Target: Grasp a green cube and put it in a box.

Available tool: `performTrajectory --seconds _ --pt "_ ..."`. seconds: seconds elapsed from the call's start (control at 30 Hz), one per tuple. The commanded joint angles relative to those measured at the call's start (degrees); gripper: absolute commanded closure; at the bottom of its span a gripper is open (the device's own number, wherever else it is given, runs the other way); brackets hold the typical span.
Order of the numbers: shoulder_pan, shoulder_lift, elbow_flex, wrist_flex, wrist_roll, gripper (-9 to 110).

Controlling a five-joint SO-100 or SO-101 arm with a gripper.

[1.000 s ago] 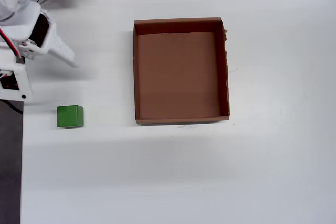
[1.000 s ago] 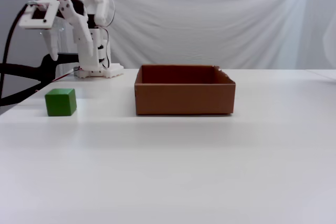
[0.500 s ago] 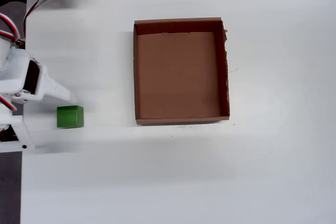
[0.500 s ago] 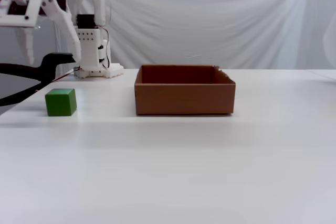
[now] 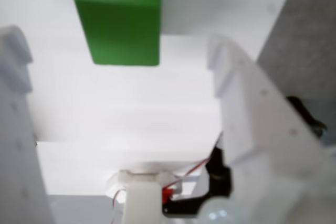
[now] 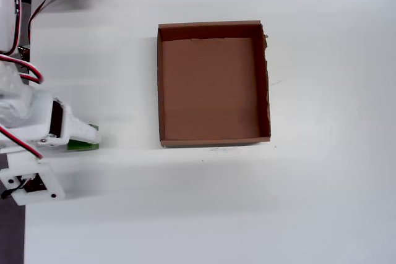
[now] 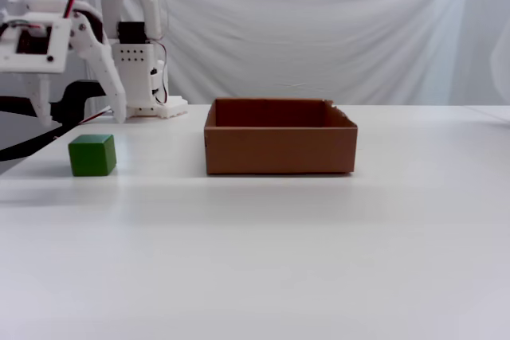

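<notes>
**A:** Where do you have the green cube (image 7: 92,154) right now?

**B:** You have it resting on the white surface (image 7: 319,244), well to the left of the box (image 7: 279,149) in the fixed view and apart from it. From overhead, only a sliver of the green cube (image 6: 83,145) shows, because the arm covers most of it; it lies left of the box (image 6: 159,91), level with the box's lower edge.

**A:** And your gripper?

**B:** Your gripper (image 7: 76,113) hangs above the cube, clear of it, with the fingers spread wide. It has hold of nothing. In the wrist view the green cube (image 5: 119,19) sits near the top of the picture, between the two white fingers (image 5: 247,108) but touching neither one.

**A:** What is in the box?

**B:** You can see its bare brown floor from overhead. It stands upright on the surface, open side up, with a slightly ragged edge along the right wall in that view.

**A:** Anything else on the surface?

**B:** The arm's white base (image 7: 147,69) stands behind the cube, near the backdrop cloth (image 7: 319,29).
</notes>
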Motion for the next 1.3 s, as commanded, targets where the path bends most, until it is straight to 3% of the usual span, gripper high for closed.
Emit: performTrajectory --seconds 0.0,0.57,1.27 --pt "-0.53 0.44 -1.41 -1.85 -1.49 66" --pt "-2.20 -2.55 4.57 -8.26 -0.79 70" --pt "-4.31 -3.25 5.62 -7.82 0.09 78"
